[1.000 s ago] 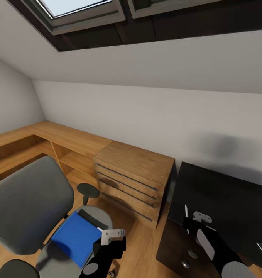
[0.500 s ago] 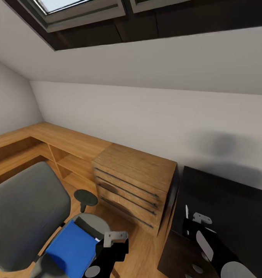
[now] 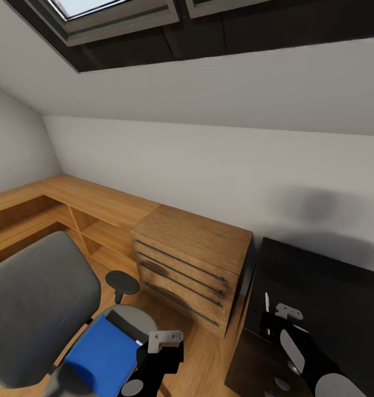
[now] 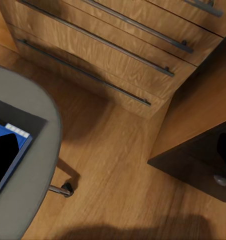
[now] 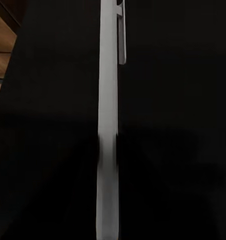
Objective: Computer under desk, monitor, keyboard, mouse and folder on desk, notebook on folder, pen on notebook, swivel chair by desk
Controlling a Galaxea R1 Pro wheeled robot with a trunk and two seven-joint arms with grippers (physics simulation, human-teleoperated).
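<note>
1. Two arms reach forward low in the head view. The left gripper (image 3: 163, 339) hangs over the front edge of the swivel chair (image 3: 41, 309), just beside the blue folder (image 3: 101, 353); whether its fingers are spread or pressed together I cannot tell.
2. The folder lies flat on the grey seat, its white page edge toward the wooden drawer chest (image 3: 189, 267). In the left wrist view the folder (image 4: 13, 150) sits at the seat's rim, partly behind a black gripper part.
3. The right gripper (image 3: 283, 314) is over the glossy black tabletop (image 3: 324, 286), with the pen (image 3: 266, 305) between its fingers. The right wrist view shows the pale pen (image 5: 109, 125) running lengthwise against the black top.
4. The drawer chest stands on the wooden floor (image 4: 117, 165) between chair and desk, against the white wall.
</note>
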